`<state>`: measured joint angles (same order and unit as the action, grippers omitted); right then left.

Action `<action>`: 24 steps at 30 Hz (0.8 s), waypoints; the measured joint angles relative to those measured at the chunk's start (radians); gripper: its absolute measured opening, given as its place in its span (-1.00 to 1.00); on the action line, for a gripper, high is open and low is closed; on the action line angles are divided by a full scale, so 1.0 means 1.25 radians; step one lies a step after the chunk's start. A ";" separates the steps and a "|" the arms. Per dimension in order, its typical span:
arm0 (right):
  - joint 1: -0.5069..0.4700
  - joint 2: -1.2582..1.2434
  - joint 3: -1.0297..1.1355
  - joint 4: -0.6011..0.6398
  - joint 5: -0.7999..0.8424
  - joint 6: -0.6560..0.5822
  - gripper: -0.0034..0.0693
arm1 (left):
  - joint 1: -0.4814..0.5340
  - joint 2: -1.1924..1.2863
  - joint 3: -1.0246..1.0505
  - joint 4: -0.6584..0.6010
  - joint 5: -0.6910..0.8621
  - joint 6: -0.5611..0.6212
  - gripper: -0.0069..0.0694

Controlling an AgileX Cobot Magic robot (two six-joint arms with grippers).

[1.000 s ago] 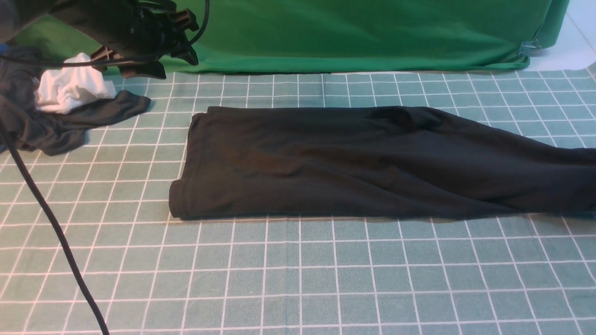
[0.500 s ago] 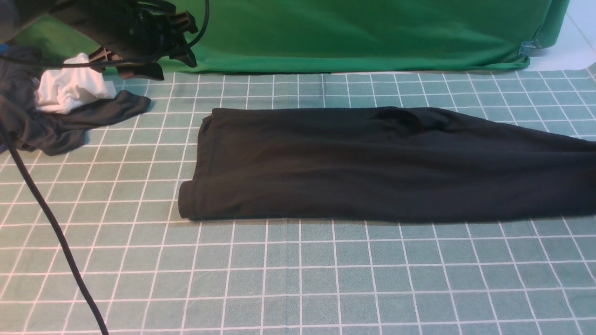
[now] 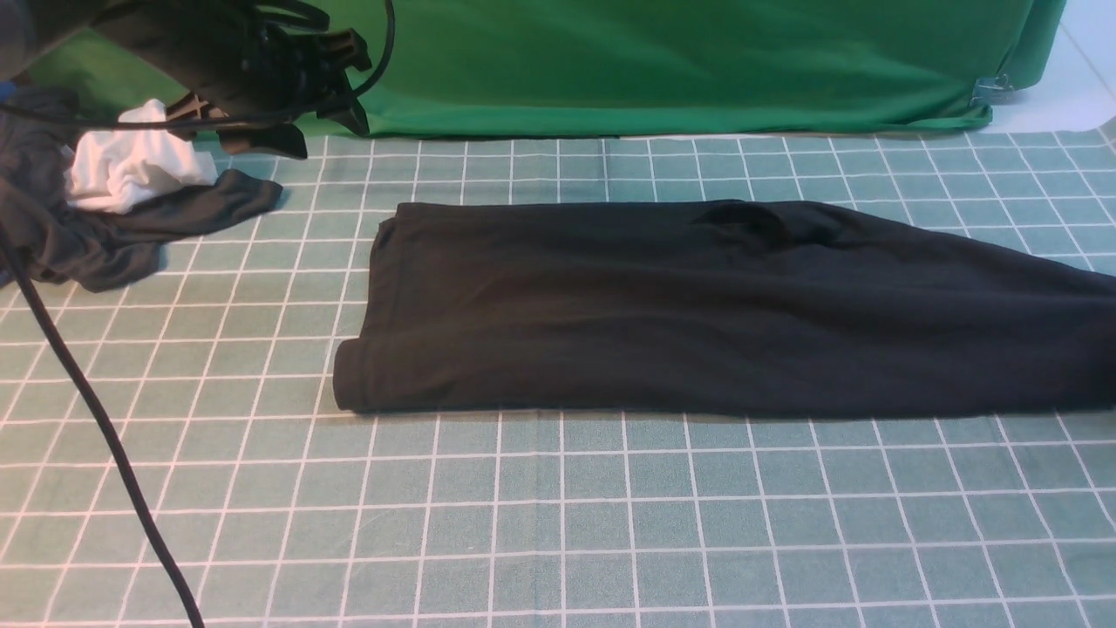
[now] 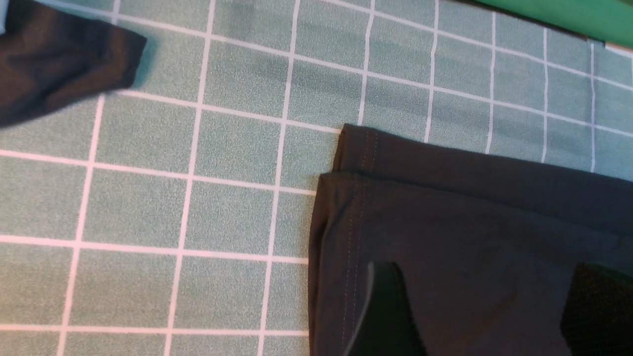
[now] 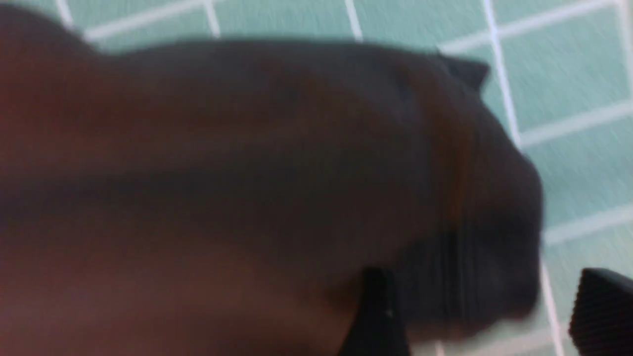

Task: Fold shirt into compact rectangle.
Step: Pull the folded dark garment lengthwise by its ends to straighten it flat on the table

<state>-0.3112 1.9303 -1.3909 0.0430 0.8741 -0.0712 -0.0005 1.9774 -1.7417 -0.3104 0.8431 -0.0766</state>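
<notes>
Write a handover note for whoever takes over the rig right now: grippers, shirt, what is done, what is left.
Left gripper: open, empty, raised over the shirt's far left corner.
Right gripper: open, holding nothing, close over one end of the shirt; out of the front view.
Shirt: flat on the grid mat, folded lengthwise into a long band. Its right end runs past the edge of the front view.
Dark grey garment: far left, apart from the shirt.
Done: lengthwise folds.
Left: fold the band crosswise into a compact rectangle, probably right end over toward the left.
</notes>
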 joint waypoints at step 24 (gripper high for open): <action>-0.021 0.080 0.000 0.071 -0.060 -0.105 -0.80 | 0.000 -0.033 0.000 -0.059 0.096 0.035 0.03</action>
<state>-0.3372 2.0301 -1.3907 0.1323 0.7993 -0.2028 -0.0005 1.9358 -1.7417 -0.3837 0.9633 -0.0327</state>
